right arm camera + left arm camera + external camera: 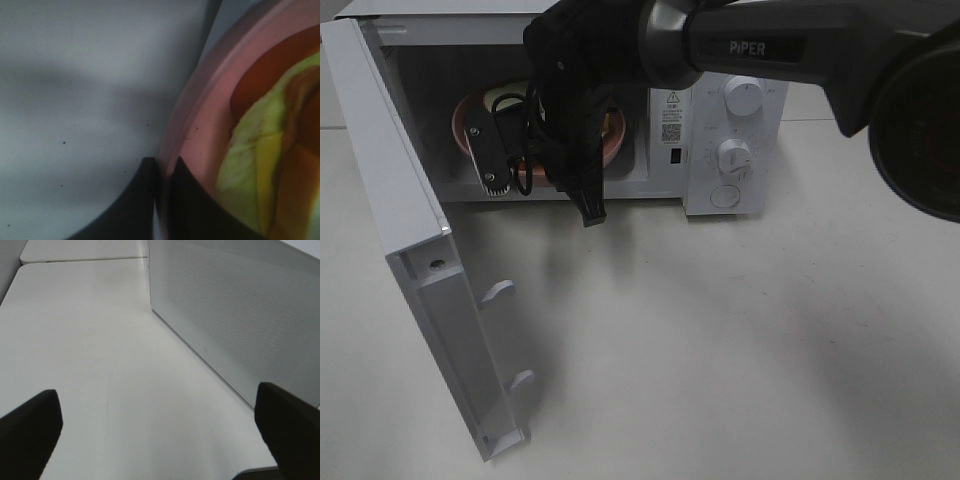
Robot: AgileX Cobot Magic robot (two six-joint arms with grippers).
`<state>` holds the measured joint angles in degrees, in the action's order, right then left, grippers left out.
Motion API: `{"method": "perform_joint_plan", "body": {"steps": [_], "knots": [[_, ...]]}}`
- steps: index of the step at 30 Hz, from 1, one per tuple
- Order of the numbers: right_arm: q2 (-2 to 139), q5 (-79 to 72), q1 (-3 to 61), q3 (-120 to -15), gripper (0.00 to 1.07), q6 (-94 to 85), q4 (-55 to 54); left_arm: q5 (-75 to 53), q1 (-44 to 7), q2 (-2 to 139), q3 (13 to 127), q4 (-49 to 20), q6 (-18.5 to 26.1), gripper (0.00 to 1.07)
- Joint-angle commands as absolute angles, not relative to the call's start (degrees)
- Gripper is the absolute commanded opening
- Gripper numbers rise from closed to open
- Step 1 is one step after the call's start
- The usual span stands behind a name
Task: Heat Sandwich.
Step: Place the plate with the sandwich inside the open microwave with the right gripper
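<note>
White microwave [765,150] on pale surface [740,350], door [395,210] swung wide open to left. Pink plate [463,125] inside cavity. Two round knobs [744,97] stacked on control panel, round button [725,196] beneath.

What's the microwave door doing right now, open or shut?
Open. The door stands swung wide out from the microwave, leaving the cavity exposed with the pink plate visible inside.

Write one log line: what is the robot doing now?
right gripper: shut on pink plate rim | sandwich: on plate, inside microwave | left gripper: open, empty | door: open
</note>
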<state>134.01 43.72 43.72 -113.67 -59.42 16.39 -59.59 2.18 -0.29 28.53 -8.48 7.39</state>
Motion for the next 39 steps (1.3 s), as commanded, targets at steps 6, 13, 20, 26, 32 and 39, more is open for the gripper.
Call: {"method": "perform_joint_plan", "body": {"steps": [6,13,20,26,32,39], "knots": [[134.5,41.9,42.5,-115.6,0.04,-59.1,17.4,-59.1,1.8,-1.4,28.3,-8.6,7.3,1.01],[135.6,40.0,41.2,-116.4,0.06,-59.1,17.6,-59.1,1.8,-1.4,28.3,-8.6,7.3,1.01],[136.7,39.8,41.2,-117.6,0.07,-59.1,17.8,-59.1,1.8,-1.4,28.3,-8.6,7.3,1.01],[136.7,39.9,41.2,-117.6,0.09,-59.0,17.8,-59.1,1.8,-1.4,28.3,-8.6,7.3,1.01],[136.7,39.4,41.2,-117.6,0.25,-57.9,17.8,-59.1,1.8,-1.4,28.3,-8.6,7.3,1.01],[136.7,37.5,41.2,-117.6,0.56,-52.8,17.9,-59.1,1.8,-1.4,28.3,-8.6,7.3,1.01]]}}
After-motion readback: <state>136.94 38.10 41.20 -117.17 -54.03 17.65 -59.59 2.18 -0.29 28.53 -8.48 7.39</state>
